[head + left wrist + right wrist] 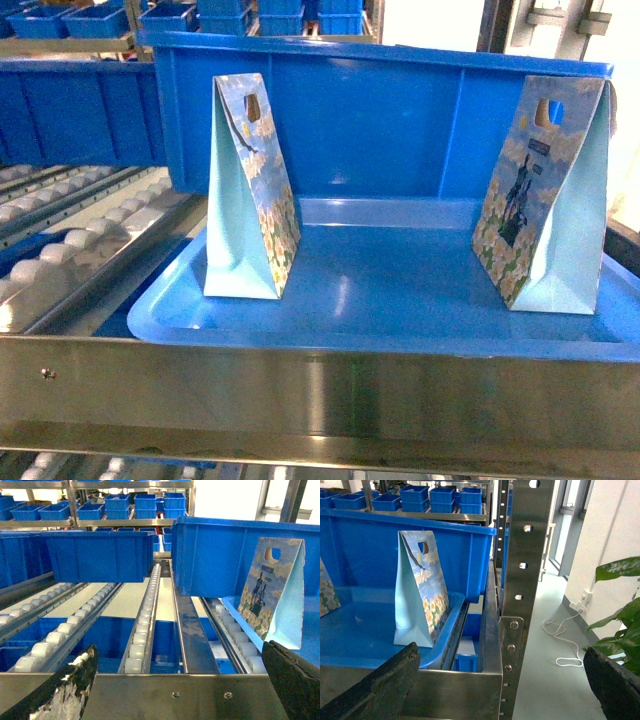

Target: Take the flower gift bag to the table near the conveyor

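Two flower gift bags stand upright in a shallow blue tray (380,295) on the conveyor (90,240). One bag (250,190) is at the tray's left, the other (545,200) at its right. Neither gripper shows in the head view. In the left wrist view my left gripper (179,650) is open and empty, low in front of the steel rail, with a bag (272,592) ahead to its right. My right gripper (501,651) is also open and empty, and a bag (420,590) stands ahead to its left. The table is out of view.
A steel front rail (320,390) crosses below the tray. A tall blue bin (380,110) stands right behind the bags. Roller tracks (145,615) and more blue bins (100,555) lie to the left. A steel upright (525,555), a plant (620,605) and a floor cable (565,645) are at the right.
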Controlling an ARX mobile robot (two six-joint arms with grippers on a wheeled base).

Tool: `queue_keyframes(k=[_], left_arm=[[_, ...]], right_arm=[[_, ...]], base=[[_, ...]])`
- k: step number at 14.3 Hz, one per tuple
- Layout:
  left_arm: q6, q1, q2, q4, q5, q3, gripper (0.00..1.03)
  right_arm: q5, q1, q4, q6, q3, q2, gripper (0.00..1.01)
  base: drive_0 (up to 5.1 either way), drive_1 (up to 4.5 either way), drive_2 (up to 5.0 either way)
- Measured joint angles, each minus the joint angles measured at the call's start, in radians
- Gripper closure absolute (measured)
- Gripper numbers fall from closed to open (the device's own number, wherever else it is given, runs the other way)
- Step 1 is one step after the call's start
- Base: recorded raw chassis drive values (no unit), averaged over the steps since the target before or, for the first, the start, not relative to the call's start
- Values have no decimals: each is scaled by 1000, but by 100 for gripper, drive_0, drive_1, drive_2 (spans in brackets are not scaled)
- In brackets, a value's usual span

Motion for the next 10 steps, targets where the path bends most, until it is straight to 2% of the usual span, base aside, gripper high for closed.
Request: queue_keyframes(k=[6,7,8,9,10], left_arm=[[0,0,0,0,0,0,5],[0,0,7,26,3,0,5],[-5,12,64,114,32,0,5],[-21,29,200,232,61,0,5],[-28,34,317,353,77,1,5]], right_arm=[[0,0,0,0,0,0,3],[27,26,46,0,0,16,3],[69,83,121,0,0,79,3],[107,140,213,0,0,179,3],[136,173,303,-1,2,260,3]], base=[[0,0,0],[0,0,0],[0,0,0],[0,0,0],[0,0,0]])
